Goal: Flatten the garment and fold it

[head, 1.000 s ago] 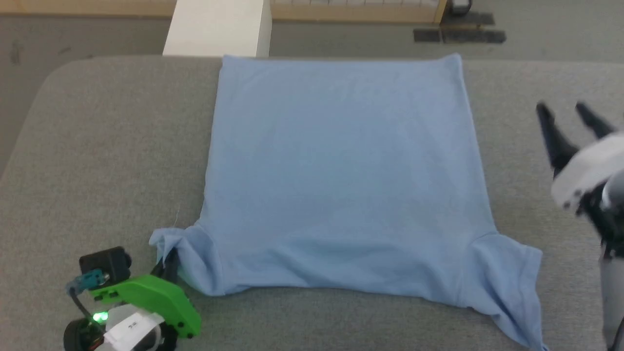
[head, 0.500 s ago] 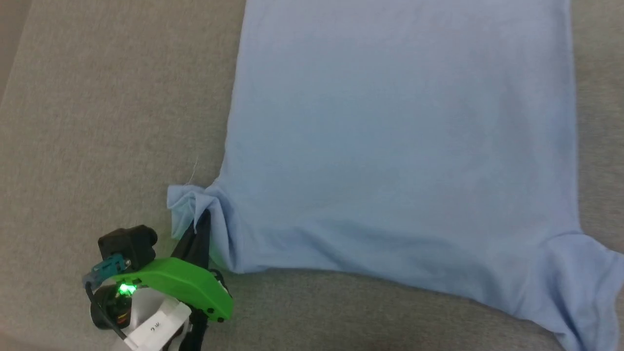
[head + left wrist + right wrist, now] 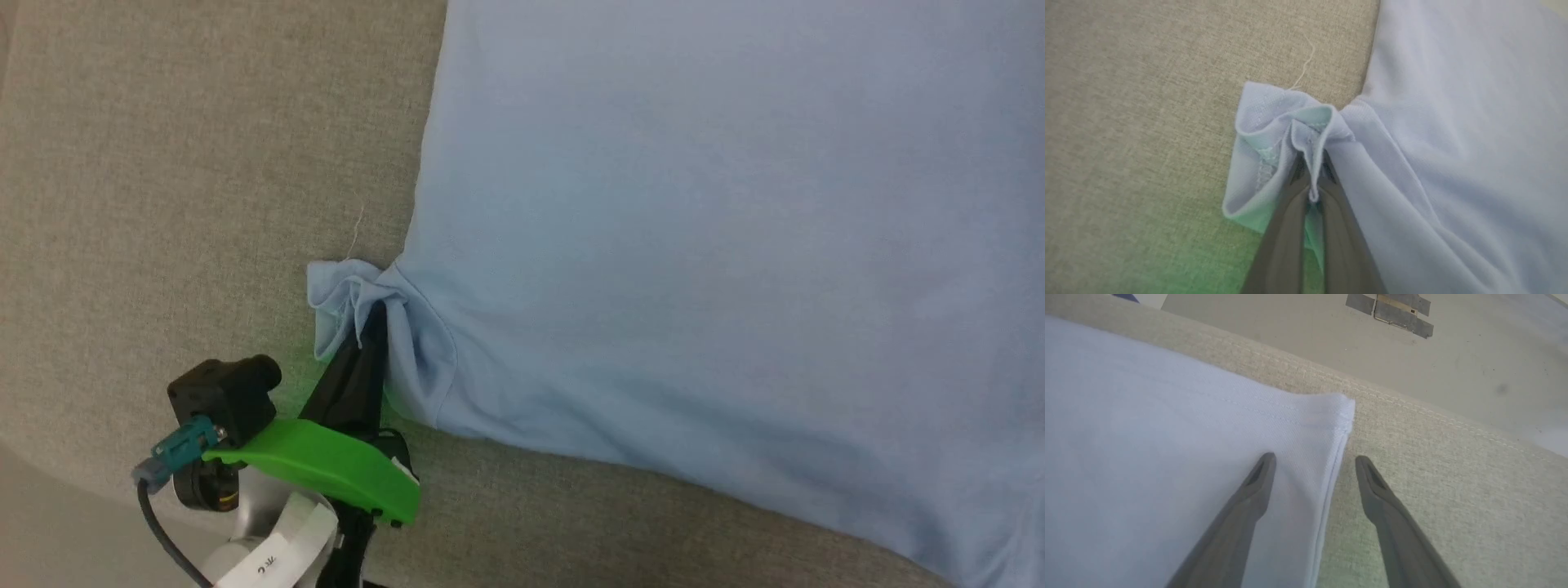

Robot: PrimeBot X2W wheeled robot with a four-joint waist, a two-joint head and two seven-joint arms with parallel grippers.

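Note:
The garment [image 3: 694,245], light blue, lies spread flat on the grey fabric surface [image 3: 163,163]. Its short left sleeve [image 3: 343,286] is bunched up, and my left gripper [image 3: 374,314] is shut on a fold of the sleeve hem. In the left wrist view the fingertips [image 3: 1298,171] pinch that fold of the sleeve [image 3: 1261,122]. My right gripper [image 3: 1312,459] is open over the garment's far corner [image 3: 1345,406]. One of its fingers is above the cloth [image 3: 1147,437], the other above the bare surface, straddling the side edge.
A loose white thread [image 3: 357,229] trails from the sleeve. The surface's seamed far edge [image 3: 1412,404] lies just beyond the corner, with grey floor [image 3: 1453,355] and a dark patch [image 3: 1392,310] past it. The near edge shows at lower left [image 3: 49,523].
The head camera has moved in closer and downward, so the right gripper has left that view. My left gripper keeps its hold on the sleeve, which looks more bunched.

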